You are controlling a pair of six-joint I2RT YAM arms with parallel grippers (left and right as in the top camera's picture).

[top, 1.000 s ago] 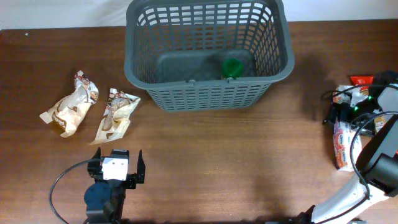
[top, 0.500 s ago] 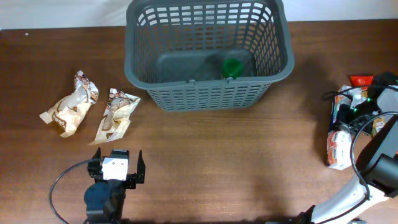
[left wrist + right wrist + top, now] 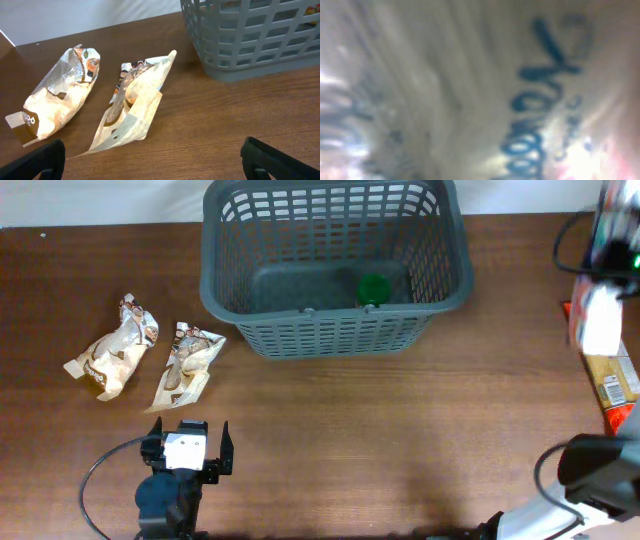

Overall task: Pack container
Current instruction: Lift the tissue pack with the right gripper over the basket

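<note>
The container (image 3: 330, 335) is a large dark grey slotted basket at the table's far middle, with a green item (image 3: 374, 288) on its floor. Its corner shows in the left wrist view as the container (image 3: 250, 45). My left gripper (image 3: 190, 430) rests open near the front left with nothing between its fingers (image 3: 35, 162). Just ahead of it lie two tan bread bags (image 3: 112, 355) (image 3: 188, 365), also visible in the left wrist view (image 3: 60, 95) (image 3: 135, 100). My right gripper (image 3: 603, 290) is raised and blurred at the far right, shut on a white packet (image 3: 600, 325) whose blue lettering (image 3: 540, 100) fills the right wrist view.
A yellowish packet (image 3: 614, 385) and something red (image 3: 568, 310) lie at the table's right edge. A black cable (image 3: 95, 480) loops beside the left arm's base.
My right gripper has shut on the white packet and lifted it from the right edge up and toward the back. The left arm, the bags and the basket have not moved.
</note>
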